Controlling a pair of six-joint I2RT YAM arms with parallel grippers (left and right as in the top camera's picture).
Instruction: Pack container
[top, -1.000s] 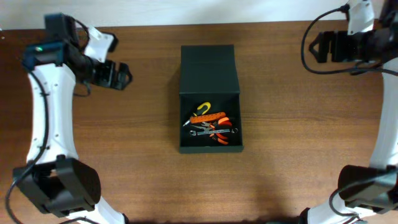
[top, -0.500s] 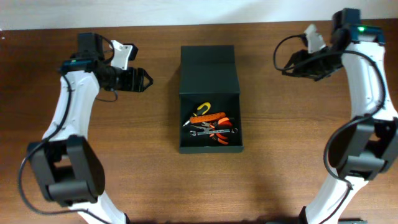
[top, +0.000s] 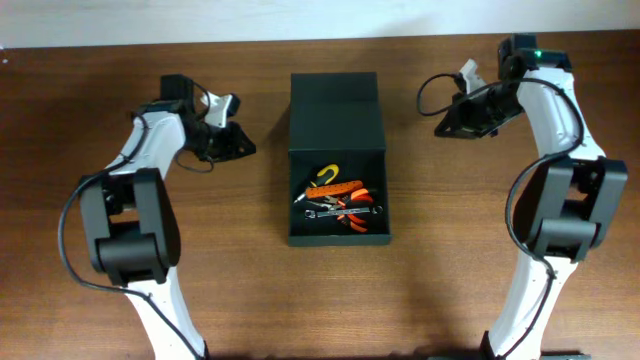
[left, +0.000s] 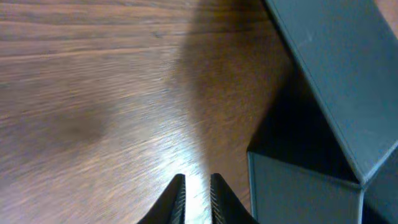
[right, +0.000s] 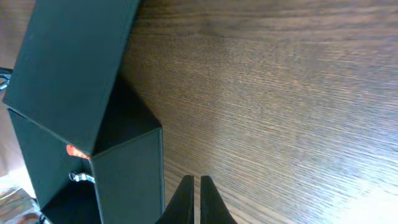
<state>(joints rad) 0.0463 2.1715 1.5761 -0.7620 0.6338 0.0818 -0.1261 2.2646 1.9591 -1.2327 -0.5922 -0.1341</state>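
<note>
Desk (top: 450, 260) carries the container (top: 335, 100) at centre, flap lid swung back, so the pliers (top: 345, 200) packed inside show. Left tool (top: 243, 147) and right tool (top: 440, 128) flank the lid, both pinched narrow and empty, probably to push it closed.

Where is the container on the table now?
In the overhead view the container stands at the middle of the table, between the left gripper and the right gripper, touching neither.

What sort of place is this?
Probably a robot test bench rather than a home: a wooden table, a left arm and a right arm, and one container of hand tools between them.
</note>
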